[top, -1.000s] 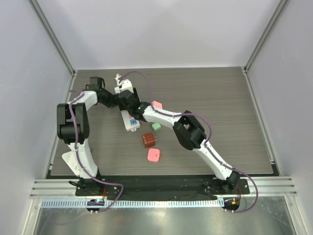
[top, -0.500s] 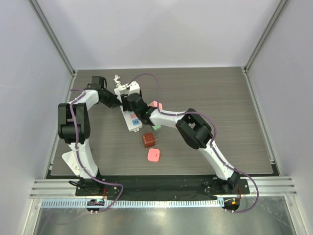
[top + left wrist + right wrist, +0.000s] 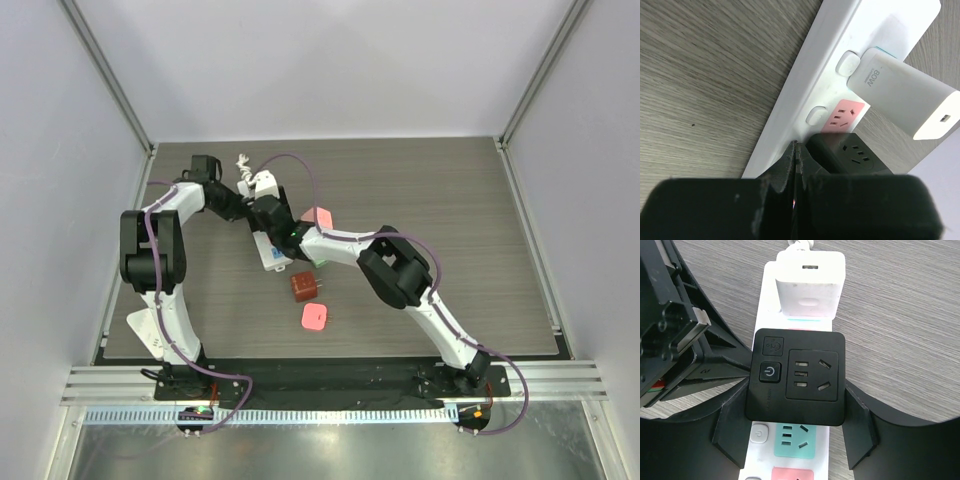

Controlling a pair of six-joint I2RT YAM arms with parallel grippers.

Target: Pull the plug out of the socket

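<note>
1. Socket [image 3: 790,450]: lies mid-left on the table [image 3: 450,230]; the left gripper [image 3: 796,165], fingers pressed together, bears on its edge.
2. Right gripper [image 3: 795,426]: half-closed, apparently clamping the black plug [image 3: 795,377].
3. Step: extraction. Next move: a straight pull, socket pinned.

Wood-grain table [image 3: 480,250], white power strip [image 3: 270,256] lying mid-left, left arm [image 3: 175,205] and right arm [image 3: 335,243] meeting over it, white charger [image 3: 264,183] at its far end, frayed cord stub [image 3: 241,160] beyond, far pink plug [image 3: 322,216] just right, brown cube plug [image 3: 304,287] and near pink plug [image 3: 314,318] loose nearer the bases.
</note>
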